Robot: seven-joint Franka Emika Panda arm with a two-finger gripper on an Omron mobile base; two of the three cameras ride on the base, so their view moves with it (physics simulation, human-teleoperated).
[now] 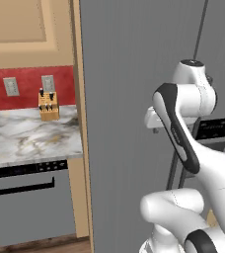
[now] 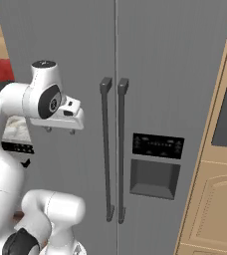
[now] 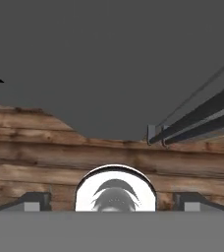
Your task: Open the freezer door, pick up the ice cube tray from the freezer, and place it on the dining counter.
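Opening the door is the step not yet done: both tall matte grey panels are closed and meet at a narrow seam in the centre of the right base view. Treat the left-hand panel as the freezer door (image 2: 78, 45), which is a judgement, since nothing marks it.

1. Gripper state. The two-finger gripper (image 2: 59, 131) hangs at the left of the right base view, in front of that panel, with its tips pointing down. In the hand view the gripper (image 3: 113, 201) shows its tips far apart at the bottom edge, with brown plank floor (image 3: 45, 152) between them. The jaws are spread wide and hold nothing.

2. Grasp point. Take the long thin black vertical bar handle (image 2: 105, 149) left of the seam, near mid-height. Expect a stiff, smooth bar, and a heavy door that swings about its outer edge.

3. Ice cube tray. It is presumably on a shelf behind the closed door. Expect a light, rigid, shallow item, so pinch one rim and carry it level
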